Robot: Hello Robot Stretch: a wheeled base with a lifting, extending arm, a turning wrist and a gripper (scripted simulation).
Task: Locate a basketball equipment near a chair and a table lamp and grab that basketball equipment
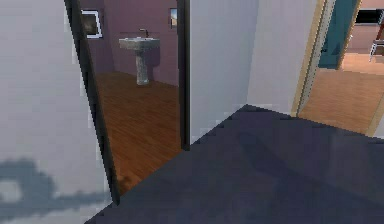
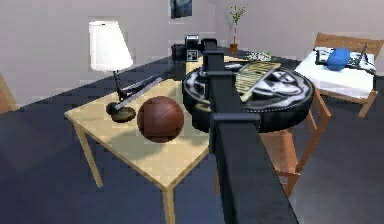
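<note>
One brown basketball sits on the wooden table by the lamp, toward the arm side view's left of the arm, short of the gripper; whether that holds anything, I cannot tell.

Dark reddish-brown basketball sits on the wooden table beside the lamp.

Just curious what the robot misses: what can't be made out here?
Arm side view: the jaws' far end is lost against the round black striped object; whether they hold anything cannot be told.
Arm side view: the dark square arm bar covers part of the light wooden table.
</note>
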